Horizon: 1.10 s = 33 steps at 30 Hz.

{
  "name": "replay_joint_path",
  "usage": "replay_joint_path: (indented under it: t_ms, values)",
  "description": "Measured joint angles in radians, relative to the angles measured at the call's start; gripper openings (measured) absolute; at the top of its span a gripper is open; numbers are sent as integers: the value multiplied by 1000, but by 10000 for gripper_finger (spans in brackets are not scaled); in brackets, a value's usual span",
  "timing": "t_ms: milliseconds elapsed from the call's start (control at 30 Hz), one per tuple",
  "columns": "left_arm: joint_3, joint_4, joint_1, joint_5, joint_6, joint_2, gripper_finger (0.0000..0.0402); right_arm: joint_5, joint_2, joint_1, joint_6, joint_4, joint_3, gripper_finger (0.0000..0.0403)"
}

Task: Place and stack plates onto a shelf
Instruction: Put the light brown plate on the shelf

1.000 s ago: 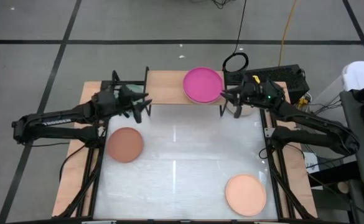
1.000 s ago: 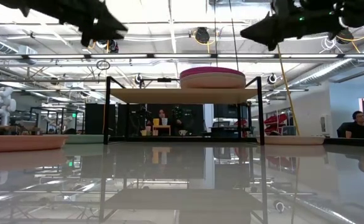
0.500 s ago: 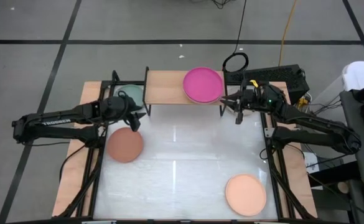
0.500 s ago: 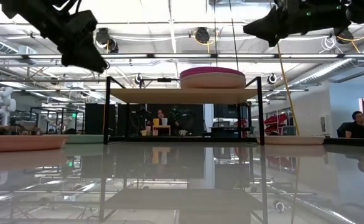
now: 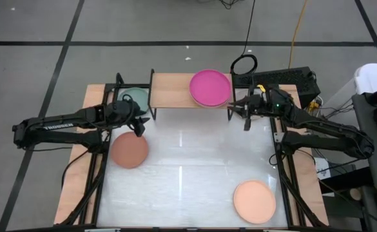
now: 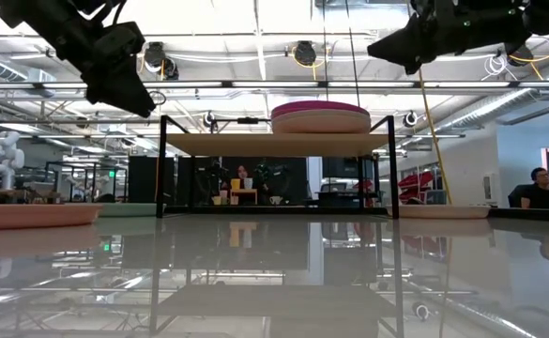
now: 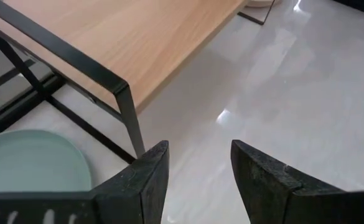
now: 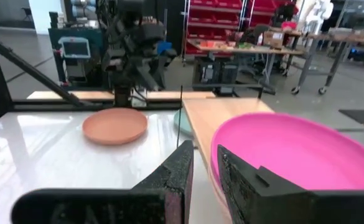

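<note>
The shelf [image 5: 175, 90] stands at the table's far edge, its light-wood top on black legs. A magenta plate [image 5: 210, 88] lies on the shelf's right half, on top of a paler plate [image 6: 320, 123]. A teal plate [image 5: 134, 96] lies flat on the table at the shelf's left end. A brown plate [image 5: 129, 149] lies at the left and a peach plate [image 5: 254, 201] at the near right. My left gripper [image 5: 140, 122] is open and empty, in the air between the teal and brown plates. My right gripper [image 5: 240, 111] is open with a narrow gap, empty, beside the shelf's right end.
A pale plate [image 6: 438, 211] lies on the table right of the shelf, mostly under my right gripper in the high view. The shelf's black leg [image 7: 129, 118] stands just ahead of my left fingers. The wide white tabletop [image 5: 194, 161] lies between the plates.
My left gripper has moved from over the shelf's left end toward the table's near edge and down. The teal plate, which the arm covered before, now shows.
</note>
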Motion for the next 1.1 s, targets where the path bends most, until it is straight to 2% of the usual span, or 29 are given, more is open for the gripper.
replay_joint_path:
  t_ms: [267,433,633,733,1100]
  values:
    - [0,9,0,-1,3,0,177,-2,0,-2,-24,-262,0,57]
    - [0,51,0,-8,4,0,177,-5,-1,0,-27,-323,8,57]
    - [0,67,0,-8,23,0,177,3,21,0,-53,-543,154,57]
    - [0,78,0,-8,23,0,177,41,35,1,-50,-618,216,57]
    - [0,91,0,-8,10,0,177,54,63,0,-42,-823,230,57]
